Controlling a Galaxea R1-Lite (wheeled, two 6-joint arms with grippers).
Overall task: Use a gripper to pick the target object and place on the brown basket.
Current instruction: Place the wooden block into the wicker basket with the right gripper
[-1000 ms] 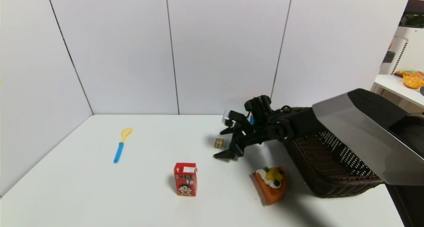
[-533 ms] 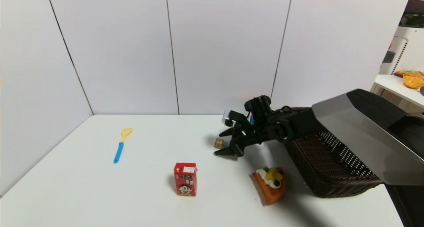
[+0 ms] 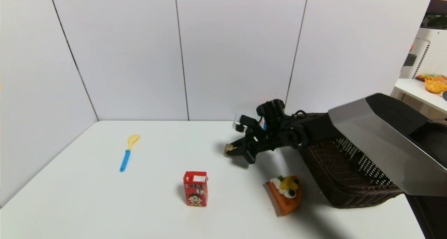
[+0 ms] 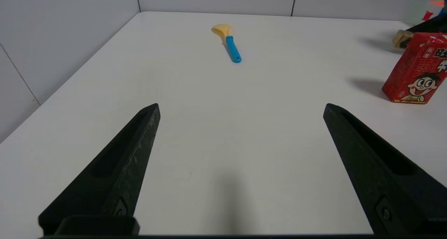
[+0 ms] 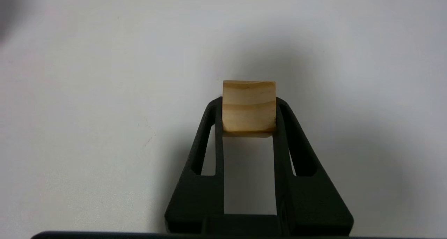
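One block [image 3: 228, 148] is gripped between the fingertips of the right tool [image 3: 234, 151], low over the white worktop [image 3: 157, 197] right of centre. One brown basket [image 3: 345, 176] stands at the right, partly covered by the right arm's grey casing. One red carton [image 3: 195, 188] stands upright near the front, one cake slice [image 3: 285, 193] lies between carton and basket, and one spoon [image 3: 128, 151] with a blue handle lies at the far left.

In the right wrist view the block [image 5: 248, 106] is seen clamped between the two fingers [image 5: 209, 127], with its far end projecting past the tips and a shadow cast on the worktop [image 5: 87, 92] beneath; whether it touches the surface cannot be told. The left tool [image 4: 241, 108], out of the head view, is shown only in the left wrist view, spread wide and holding nothing, above the near left of the worktop [image 4: 227, 127]. There the spoon [image 4: 228, 43], the carton [image 4: 417, 71] and, behind it, the block [image 4: 401, 39] are also caught.
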